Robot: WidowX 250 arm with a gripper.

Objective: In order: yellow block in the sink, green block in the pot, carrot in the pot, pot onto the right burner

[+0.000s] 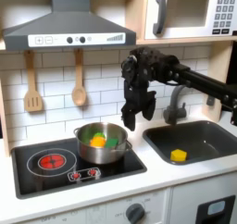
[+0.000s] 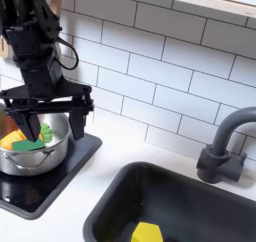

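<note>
Yellow, the small cube [image 1: 179,155] lies in the dark grey sink [image 1: 211,129]; green cube [image 2: 47,134] and orange carrot [image 2: 12,139] fill the silver pot [image 1: 104,153], so the empty pincer [image 2: 42,127] hangs apart, likely ready to push.

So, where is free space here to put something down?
Free: the sink floor around the yellow block, and the left burner. Crowded: the pot, holding the carrot and green block, under the open gripper.
</note>
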